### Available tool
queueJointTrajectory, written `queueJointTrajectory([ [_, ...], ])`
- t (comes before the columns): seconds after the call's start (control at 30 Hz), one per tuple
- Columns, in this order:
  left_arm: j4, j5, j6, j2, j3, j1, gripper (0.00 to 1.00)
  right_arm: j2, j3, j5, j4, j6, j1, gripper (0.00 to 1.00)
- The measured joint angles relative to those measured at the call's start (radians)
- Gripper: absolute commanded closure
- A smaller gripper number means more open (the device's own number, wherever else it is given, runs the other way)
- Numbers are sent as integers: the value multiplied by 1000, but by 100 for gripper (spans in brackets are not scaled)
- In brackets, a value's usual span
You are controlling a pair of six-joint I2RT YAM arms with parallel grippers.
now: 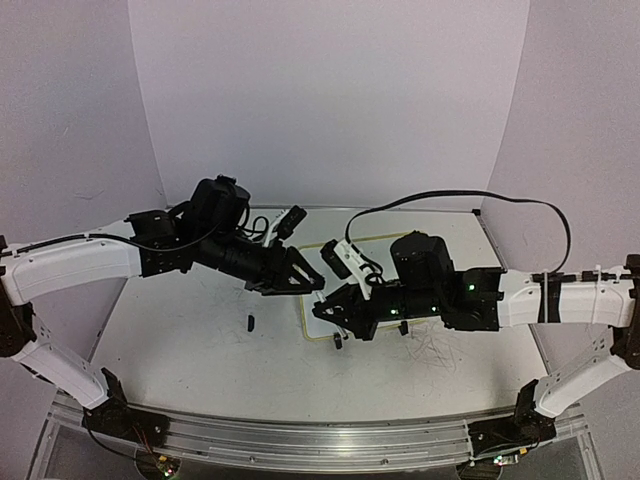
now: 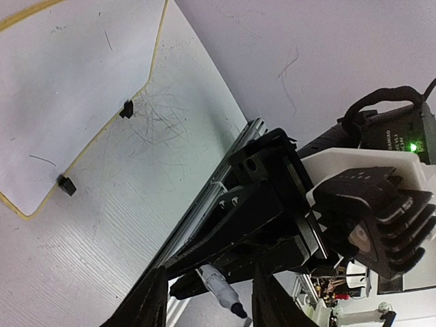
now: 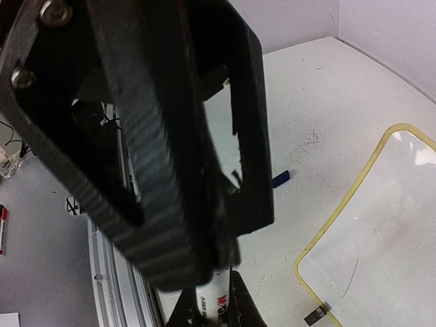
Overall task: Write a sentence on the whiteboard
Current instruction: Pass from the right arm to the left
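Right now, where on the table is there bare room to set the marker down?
Bare: the front-left table between the cap and the rail. Crowded: over the whiteboard, where the left gripper faces the right gripper holding the marker.

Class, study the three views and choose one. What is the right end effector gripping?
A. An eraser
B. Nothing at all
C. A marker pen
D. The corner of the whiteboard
C: the left wrist view shows the right end effector shut on a marker pen, whose dark uncapped tip sticks out past its fingers.
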Motion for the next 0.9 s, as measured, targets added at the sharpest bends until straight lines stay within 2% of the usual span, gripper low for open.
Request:
queueJointTrajectory([
  [0.13,2,15,-2,23,0,-12,72,19,20,1,-11,-7,0,100],
  [0.27,1,16,1,27,0,-14,89,30,29,1,-25,-11,0,100],
  [0.33,-6,7,2,28,0,-13,96,31,33,7,-31,-8,0,91],
  [0.4,-14,-19,27,28,0,-13,100,31,35,14,-41,4,0,88],
  [0.47,-14,-37,28,28,0,-16,100,31,34,22,-42,9,1,71],
  [0.57,-12,-55,26,28,1,-18,100,30,32,38,-38,26,3,21],
  [0.6,-13,-62,27,28,3,-18,100,26,24,57,-32,40,3,7],
  [0.67,-12,-83,27,28,12,-18,100,9,2,92,-18,68,4,2],
  [0.77,5,-127,26,27,38,-18,100,-85,-100,149,39,150,0,2],
  [0.9,168,-141,1,27,53,-16,100,-284,-270,132,162,306,-66,3],
])
